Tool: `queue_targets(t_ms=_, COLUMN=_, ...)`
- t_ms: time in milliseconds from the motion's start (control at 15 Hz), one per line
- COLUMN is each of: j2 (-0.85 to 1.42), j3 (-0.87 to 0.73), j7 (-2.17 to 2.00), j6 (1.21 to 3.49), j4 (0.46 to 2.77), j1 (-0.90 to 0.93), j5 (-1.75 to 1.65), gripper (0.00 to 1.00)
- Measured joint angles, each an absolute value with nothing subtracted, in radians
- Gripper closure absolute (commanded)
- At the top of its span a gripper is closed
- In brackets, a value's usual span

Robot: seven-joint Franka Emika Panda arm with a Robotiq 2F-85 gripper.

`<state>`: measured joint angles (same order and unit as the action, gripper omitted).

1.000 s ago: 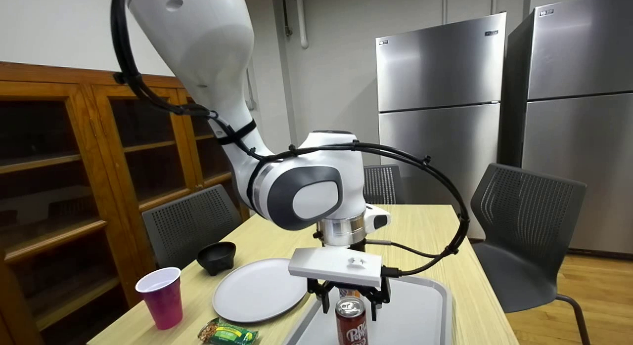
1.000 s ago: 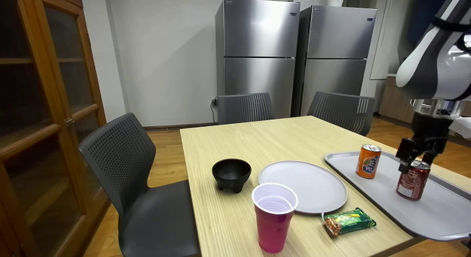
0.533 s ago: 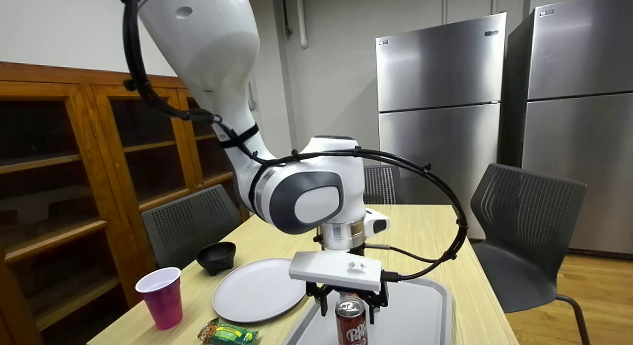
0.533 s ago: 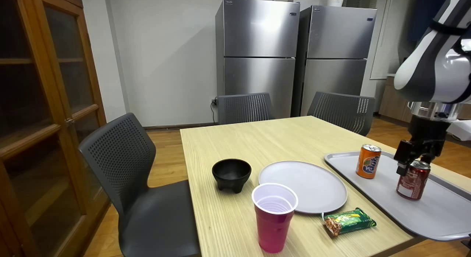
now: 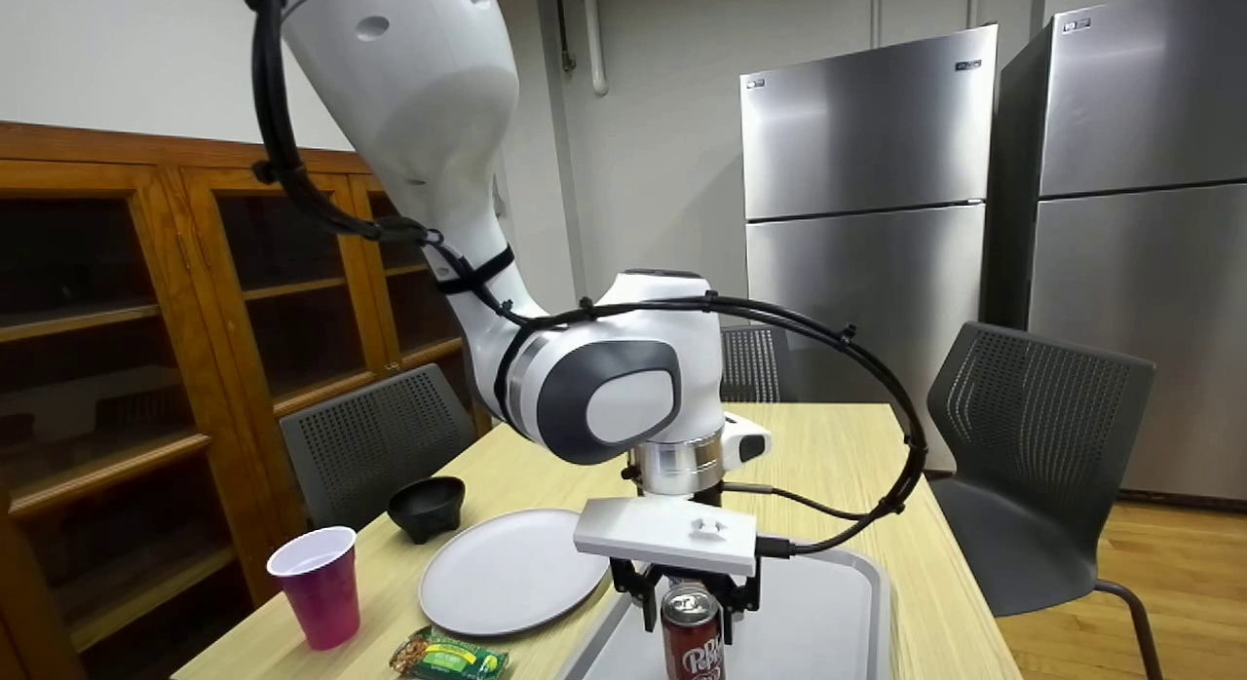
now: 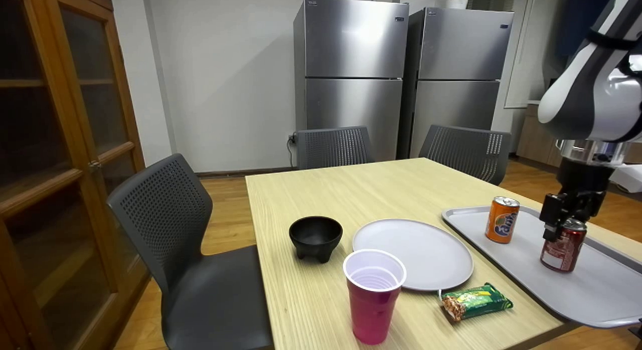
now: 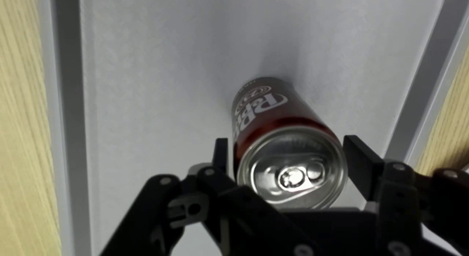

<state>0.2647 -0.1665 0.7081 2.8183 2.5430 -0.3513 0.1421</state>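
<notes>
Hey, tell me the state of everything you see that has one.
Dark-red metal can: upright, looks unopened
Black two-jaw gripper: open, straddling that can's top
Orange metal can: upright; too small to tell if opened
Grey rectangular tray: flat, bearing both cans
Grey round plate: flat
Black round bowl: upright
Magenta plastic cup: upright
Green snack wrapper: lying flat, seal unclear
Silver metal refrigerators: shut
Brown wooden cabinet: shut

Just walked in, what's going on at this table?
A Franka Panda arm has its gripper at an upright Dr Pepper can, fingers on opposite sides. The wrist view shows a gap beside one finger, so it isn't clamped; the can stands on the gray tray. An orange Fanta can shares that tray. Also on the table: gray plate, green-wrapped snack bar, magenta cup, black bowl.
</notes>
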Motion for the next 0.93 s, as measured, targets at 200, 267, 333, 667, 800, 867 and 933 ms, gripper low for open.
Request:
queue_targets(t_ms=200, j2=0.265, j3=-0.166, j7=0.708, j6=2.819, j4=2.542, j1=-0.354, j5=0.129, gripper=0.62)
queue_targets(t_ms=267, j2=0.265, j3=-0.166, j7=0.708, j6=2.819, j4=2.542, j1=-0.354, j5=0.124, gripper=0.62)
queue_targets(t_ms=333, j2=0.265, j3=-0.166, j7=0.708, j6=2.819, j4=2.542, j1=-0.354, j5=0.12, gripper=0.62)
queue_targets(t_ms=667, j2=0.255, j3=-0.157, j7=0.729, j6=2.819, j4=2.546, j1=-0.354, j5=0.104, gripper=0.62)
queue_targets(t_ms=800, j2=0.23, j3=-0.147, j7=0.748, j6=2.817, j4=2.559, j1=-0.353, j5=0.089, gripper=0.62)
queue_targets(t_ms=867, j2=0.214, j3=-0.141, j7=0.763, j6=2.816, j4=2.569, j1=-0.353, j5=0.084, gripper=0.62)
queue_targets(t_ms=933, j2=0.194, j3=-0.134, j7=0.779, j6=2.815, j4=2.581, j1=-0.352, j5=0.083, gripper=0.62)
